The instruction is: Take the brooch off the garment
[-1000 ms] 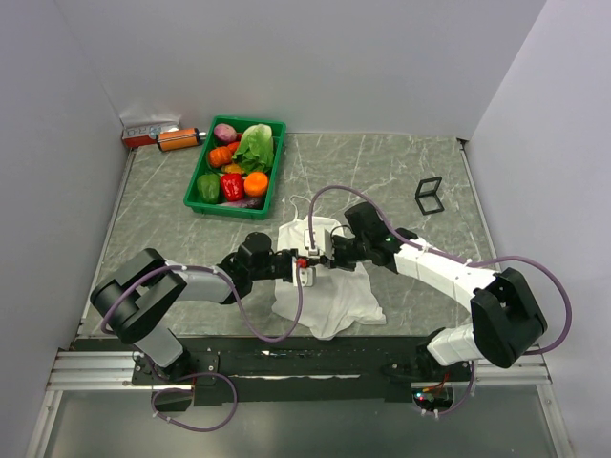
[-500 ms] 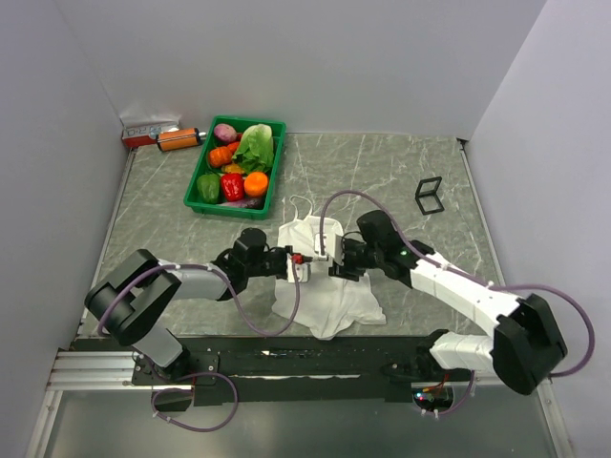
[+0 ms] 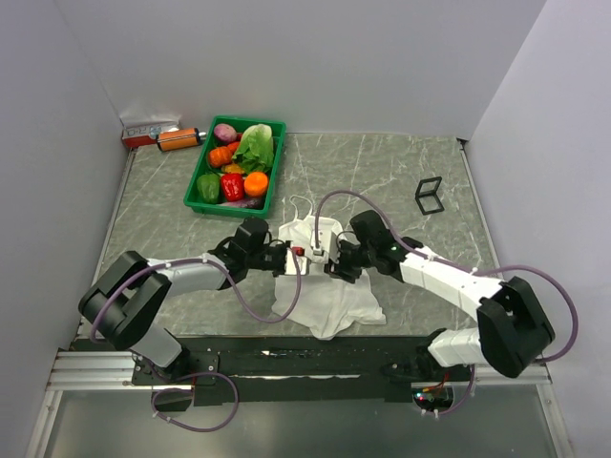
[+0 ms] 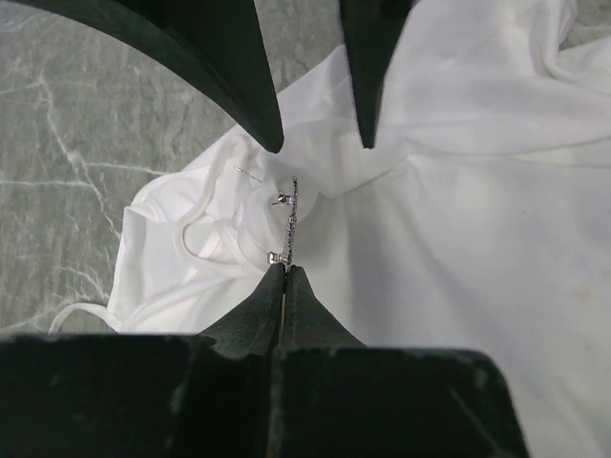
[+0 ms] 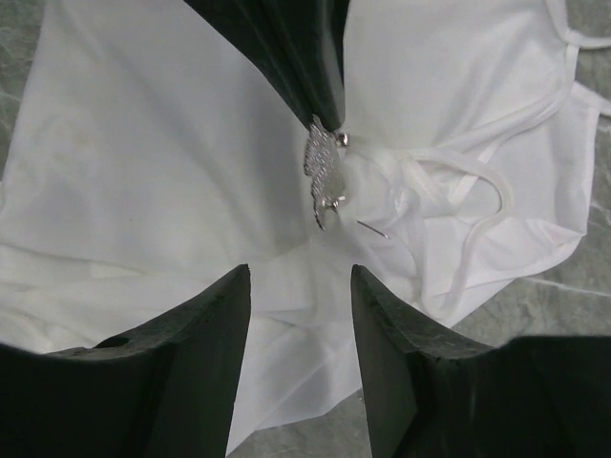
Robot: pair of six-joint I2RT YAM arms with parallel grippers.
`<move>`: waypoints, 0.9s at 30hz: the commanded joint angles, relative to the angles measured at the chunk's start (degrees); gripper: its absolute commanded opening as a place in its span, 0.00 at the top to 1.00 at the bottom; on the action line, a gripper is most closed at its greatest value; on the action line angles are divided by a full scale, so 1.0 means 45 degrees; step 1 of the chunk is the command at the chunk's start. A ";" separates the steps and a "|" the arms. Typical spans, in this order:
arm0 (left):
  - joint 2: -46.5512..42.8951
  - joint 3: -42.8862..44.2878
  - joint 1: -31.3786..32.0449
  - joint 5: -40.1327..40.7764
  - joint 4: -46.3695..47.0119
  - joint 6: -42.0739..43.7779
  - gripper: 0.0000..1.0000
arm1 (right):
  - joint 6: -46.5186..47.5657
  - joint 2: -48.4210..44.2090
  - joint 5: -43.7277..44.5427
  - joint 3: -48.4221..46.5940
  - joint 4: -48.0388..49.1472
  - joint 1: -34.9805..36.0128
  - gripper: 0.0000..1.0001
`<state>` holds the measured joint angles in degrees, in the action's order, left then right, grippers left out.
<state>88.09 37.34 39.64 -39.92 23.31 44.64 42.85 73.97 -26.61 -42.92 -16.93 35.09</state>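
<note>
left gripper: pinched tight on brooch
right gripper: jaws apart, holding nothing, facing brooch
garment: crumpled, desk middle, toward near edge

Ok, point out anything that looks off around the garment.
The brooch, pinched by the left gripper with jaws shut, has its pin standing open and sticking out bare. The garment beneath is rumpled, its straps bunched in loose loops. Nothing else stands out.

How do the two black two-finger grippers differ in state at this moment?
The left gripper is shut, the right gripper open. The left pinches the small silvery brooch; the right holds nothing. Both hang over the white thin-fabric garment, tips facing each other.
</note>
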 commanded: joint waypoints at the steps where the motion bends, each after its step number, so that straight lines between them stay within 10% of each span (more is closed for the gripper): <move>1: -0.0650 0.0451 -0.0312 -0.0894 -0.1429 0.0723 0.99 | -0.1179 0.0864 -0.0161 -0.0832 0.0831 -0.0220 0.51; 6: -0.0943 0.0568 -0.0429 -0.0797 -0.2307 0.1075 0.99 | -0.3034 0.2368 0.1281 -0.1809 0.1671 -0.0629 0.63; 27: -0.0983 0.2189 -0.1172 -0.0210 -0.4418 0.0666 0.99 | -0.0031 0.3362 -0.2818 -0.4270 -0.2527 -0.1568 0.39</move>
<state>84.16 43.92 34.92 -39.57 4.69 48.66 38.44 88.75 -36.36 -58.17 -24.53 27.24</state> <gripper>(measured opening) 0.022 0.593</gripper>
